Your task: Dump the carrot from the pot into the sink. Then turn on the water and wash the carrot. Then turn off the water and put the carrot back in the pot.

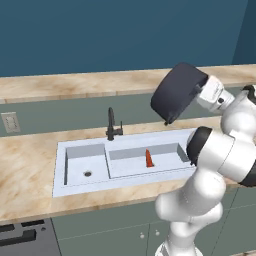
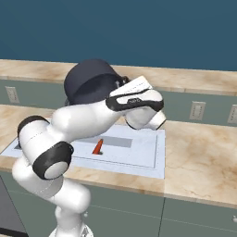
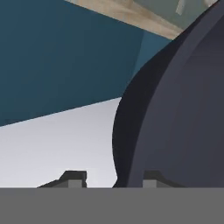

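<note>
The dark navy pot (image 1: 176, 92) hangs tipped on its side in the air above the right end of the sink (image 1: 60, 170), its mouth facing down toward the arm's side. My gripper (image 1: 198, 95) is shut on the pot's rim; in the hand view the pot wall (image 3: 183, 113) sits between the fingertips (image 3: 75, 177). The small orange-red carrot (image 1: 149, 158) lies in the wider basin, also seen as the carrot (image 2: 97, 147) below the pot (image 2: 88, 79). The black faucet (image 1: 112, 125) stands behind the basins; the water is out of view, with no stream at the spout.
Marble counter (image 2: 199, 157) runs on both sides of the sink (image 2: 157, 159). Wall outlets (image 1: 10, 121) (image 2: 197, 110) sit on the grey backsplash under a raised ledge (image 1: 75, 82). A dark stove edge (image 1: 25, 237) is at the lower left.
</note>
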Controlling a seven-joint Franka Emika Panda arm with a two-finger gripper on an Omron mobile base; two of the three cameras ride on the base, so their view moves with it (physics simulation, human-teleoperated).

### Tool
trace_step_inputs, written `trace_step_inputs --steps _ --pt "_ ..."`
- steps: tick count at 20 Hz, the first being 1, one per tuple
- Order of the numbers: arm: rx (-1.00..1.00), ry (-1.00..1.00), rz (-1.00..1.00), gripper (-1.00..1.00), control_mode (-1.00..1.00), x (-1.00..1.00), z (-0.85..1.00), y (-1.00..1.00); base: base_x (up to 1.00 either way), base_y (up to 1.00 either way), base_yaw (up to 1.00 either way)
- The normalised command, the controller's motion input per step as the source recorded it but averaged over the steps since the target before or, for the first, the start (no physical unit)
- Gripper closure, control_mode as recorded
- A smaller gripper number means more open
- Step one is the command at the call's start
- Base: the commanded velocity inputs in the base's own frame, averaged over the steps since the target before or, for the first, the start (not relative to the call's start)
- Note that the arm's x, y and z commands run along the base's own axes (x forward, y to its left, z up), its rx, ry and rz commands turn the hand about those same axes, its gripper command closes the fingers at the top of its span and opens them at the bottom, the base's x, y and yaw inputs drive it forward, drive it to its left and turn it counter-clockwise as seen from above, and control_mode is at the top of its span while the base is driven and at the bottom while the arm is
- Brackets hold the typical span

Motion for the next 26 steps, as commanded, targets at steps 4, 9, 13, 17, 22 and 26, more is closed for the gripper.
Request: trace_step_inputs --steps 4,9,13,17,22,26 --pt "-0.55 0.27 -0.12 1.0 -1.0 -0.42 0.05 -0.42 0.0 0.0 0.0" --pt "-0.61 0.29 -0.14 1.0 -1.0 -0.03 0.1 -0.65 0.0 0.0 0.0" --pt "-0.64 0.3 -0.14 1.0 -1.0 0.01 0.06 -0.69 0.0 0.0 0.0" --pt "-0.62 0.31 -0.11 1.0 -1.0 0.04 0.01 -0.62 0.0 0.0 0.0" --pt "-0.59 0.3 -0.08 1.0 -1.0 0.0 -0.03 -0.47 0.0 0.0 0.0" --pt "-0.51 0.26 -0.08 1.0 -1.0 0.01 -0.16 -0.48 0.0 0.0 0.0"
